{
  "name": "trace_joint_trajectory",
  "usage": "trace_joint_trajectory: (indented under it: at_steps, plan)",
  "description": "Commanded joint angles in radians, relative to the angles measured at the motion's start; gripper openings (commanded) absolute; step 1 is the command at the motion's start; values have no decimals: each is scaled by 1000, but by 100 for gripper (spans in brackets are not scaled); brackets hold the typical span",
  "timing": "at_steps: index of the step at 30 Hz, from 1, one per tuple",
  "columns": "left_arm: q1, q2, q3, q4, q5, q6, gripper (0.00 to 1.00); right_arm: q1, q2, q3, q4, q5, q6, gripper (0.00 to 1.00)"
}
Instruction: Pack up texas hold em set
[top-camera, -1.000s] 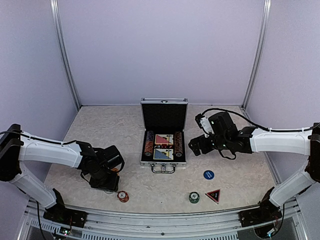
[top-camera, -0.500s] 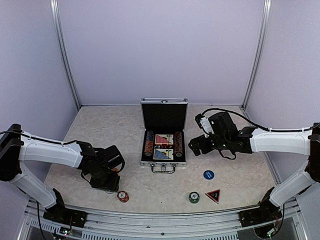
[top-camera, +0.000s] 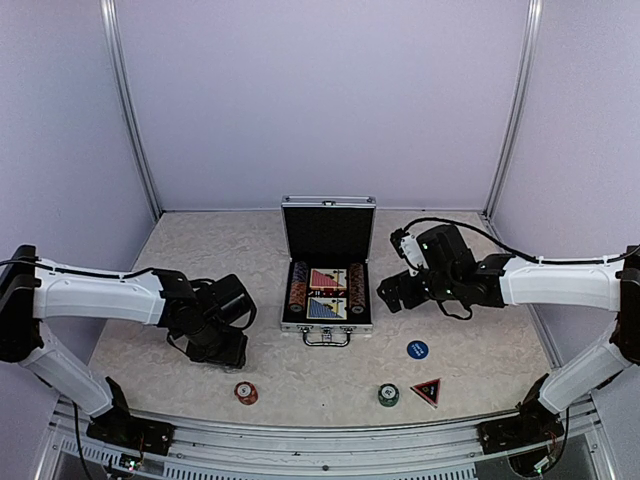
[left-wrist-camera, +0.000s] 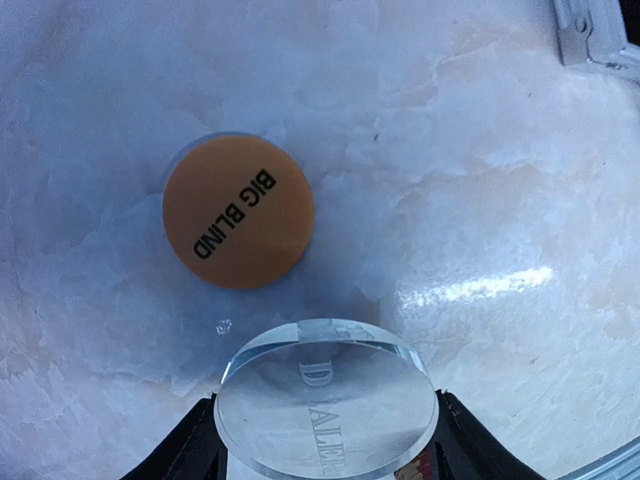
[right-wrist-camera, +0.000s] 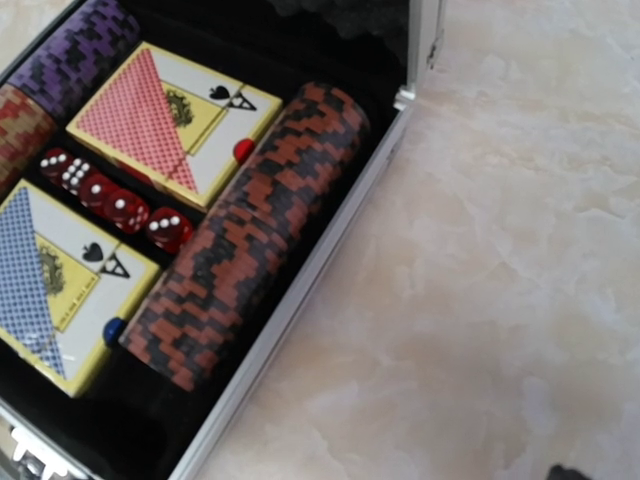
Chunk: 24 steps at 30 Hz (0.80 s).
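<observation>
My left gripper (left-wrist-camera: 327, 450) is shut on a clear round disc (left-wrist-camera: 325, 400) engraved DEALER, held just above the table. An orange BIG BLIND disc (left-wrist-camera: 238, 211) lies flat beyond it. The silver case (top-camera: 327, 325) stands open mid-table, and my left gripper (top-camera: 222, 348) is to its left. Inside lie a red deck (right-wrist-camera: 170, 120), a blue deck (right-wrist-camera: 60, 285), red dice (right-wrist-camera: 120, 205) and a red-black chip stack (right-wrist-camera: 250, 230). My right gripper (top-camera: 392, 292) hovers open beside the case's right wall, holding nothing.
Near the front edge sit a red-white chip stack (top-camera: 245, 391), a green chip stack (top-camera: 388, 395) and the red-black triangle marker (top-camera: 426, 390). A blue disc (top-camera: 417, 349) lies right of the case. The upright lid (top-camera: 328, 232) stands behind the tray.
My left arm has moved away from the front edge and slightly right, toward the case, carrying the clear disc. The right arm has stayed put.
</observation>
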Motion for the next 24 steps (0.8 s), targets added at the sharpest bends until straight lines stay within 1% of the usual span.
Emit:
trace_joint_trajectory:
  at_steps: [1,24]
  plan:
    - [-7,11,61,-27,-48,30,39,-1,-24,-14,20,-4,6,97]
    - [17,137,252,-32,-74,124,38,-2,-47,-31,12,4,2,97]
